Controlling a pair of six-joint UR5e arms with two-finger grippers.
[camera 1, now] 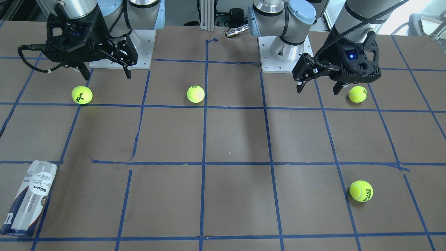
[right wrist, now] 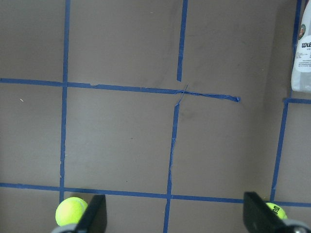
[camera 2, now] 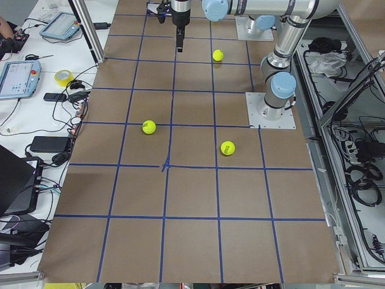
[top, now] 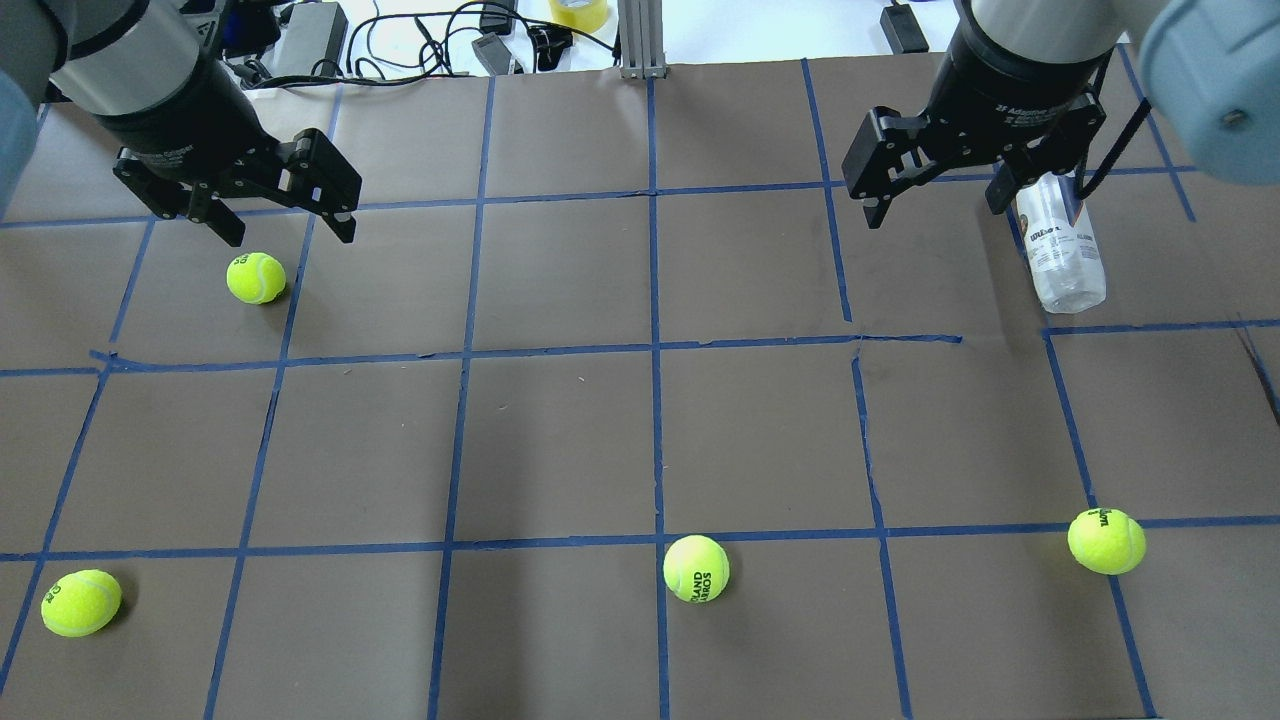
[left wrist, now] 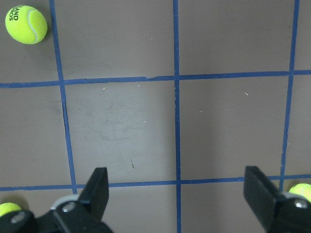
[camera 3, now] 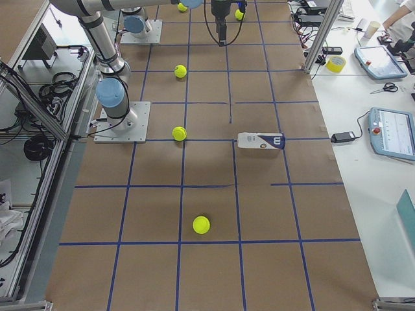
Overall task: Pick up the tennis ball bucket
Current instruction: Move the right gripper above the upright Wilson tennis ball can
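Lying on its side toward the operator-side edge of the table (camera 1: 230, 139): tennis ball bucket (camera 1: 29, 198).
Right gripper (camera 1: 108, 76) and left gripper (camera 1: 317, 91) hover apart from it, jaws spread, empty.

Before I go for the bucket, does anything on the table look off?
Yes: the tennis ball bucket lies on its side, not upright, at the far edge of the table on the robot's right. Four tennis balls sit loose on it. The blue tape grid is crooked and broken in places.

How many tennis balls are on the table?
4. Three lie in a row near the robot: right ball, middle ball, left ball. The far ball sits alone on its left side.
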